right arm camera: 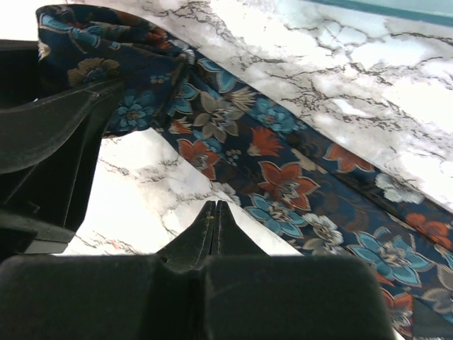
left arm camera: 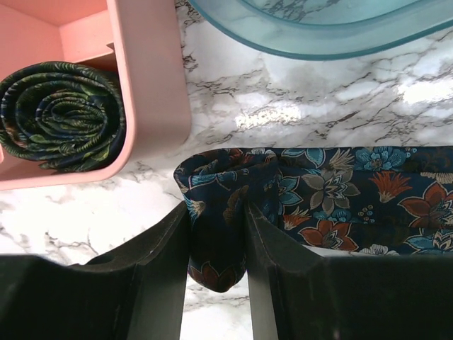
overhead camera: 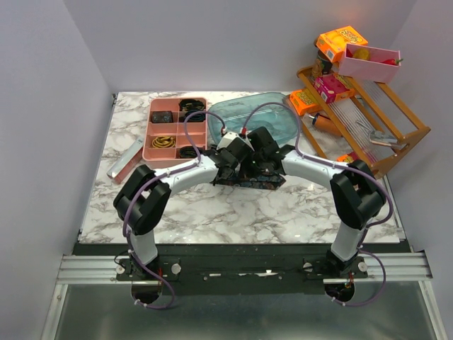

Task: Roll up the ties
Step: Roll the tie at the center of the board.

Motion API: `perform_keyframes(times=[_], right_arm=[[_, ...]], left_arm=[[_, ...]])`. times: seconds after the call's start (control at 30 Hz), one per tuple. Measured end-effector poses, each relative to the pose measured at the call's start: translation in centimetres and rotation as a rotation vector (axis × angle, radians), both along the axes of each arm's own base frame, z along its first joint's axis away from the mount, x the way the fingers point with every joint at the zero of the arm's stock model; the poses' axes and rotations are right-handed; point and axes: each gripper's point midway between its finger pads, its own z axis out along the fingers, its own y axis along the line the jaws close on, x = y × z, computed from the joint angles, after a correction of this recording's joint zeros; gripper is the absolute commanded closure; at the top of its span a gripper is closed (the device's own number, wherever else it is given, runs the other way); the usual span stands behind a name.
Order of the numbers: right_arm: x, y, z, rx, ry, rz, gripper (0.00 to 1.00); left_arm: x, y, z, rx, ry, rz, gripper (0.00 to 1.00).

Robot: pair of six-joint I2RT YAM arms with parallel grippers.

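Observation:
A dark navy tie (left arm camera: 333, 191) with orange and blue flowers lies flat on the marble, running off to the right. Its folded end is pinched between the fingers of my left gripper (left arm camera: 216, 212), which is part open. From above, both grippers meet over the tie (overhead camera: 248, 180) at the table's middle. My right gripper (right arm camera: 214, 205) is shut with nothing in it and hovers just beside the tie's (right arm camera: 283, 184) near edge. A rolled dark green tie (left arm camera: 60, 117) sits in a compartment of the pink tray (left arm camera: 148, 71).
The pink tray (overhead camera: 177, 127) holds several rolled items at the back left. A clear blue tub (overhead camera: 258, 117) lies just behind the grippers. A wooden rack (overhead camera: 368, 120) with snack boxes and a pink bin (overhead camera: 368, 62) stands at the right. A flat strip (overhead camera: 126, 161) lies left of the tray.

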Motion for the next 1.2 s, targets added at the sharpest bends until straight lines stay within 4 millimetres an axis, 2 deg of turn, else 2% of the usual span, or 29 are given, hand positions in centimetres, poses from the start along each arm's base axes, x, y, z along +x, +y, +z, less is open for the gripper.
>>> perform_keyframes(times=[0.2,0.43,0.73,0.9,0.97,1.1,1.2], right_arm=[[0.5,-0.7,-0.3,-0.002,0.002,-0.020,0.99],[0.9,-2.7,-1.4,-0.017,0.029,-0.068,0.99],[1.3,-3.3,-0.6,-0.002,0.015,-0.093,0.99],[1.2,-4.0,-1.0,-0.012,0.019,-0.107,0.99],[1.2,-4.3,-1.1,-0.015,0.020,-0.113,0.99],[1.3,-4.6,-1.0,-0.015,0.017,-0.121,0.99],[1.3,-4.6,-0.8,-0.012,0.012,-0.123,0.99]], left_arm=[[-0.3,1.2,0.3,0.099,-0.004,0.004,0.58],[-0.2,2.4,0.2,0.228,0.001,0.008,0.59],[-0.2,1.6,-0.6,0.362,0.011,-0.024,0.55],[-0.3,1.3,-1.1,0.383,0.020,-0.036,0.50],[-0.4,1.0,-1.4,0.368,0.030,-0.046,0.48],[-0.6,-0.3,-2.5,0.298,0.053,-0.075,0.35],[-1.1,-1.2,-3.4,0.231,0.076,-0.100,0.32]])
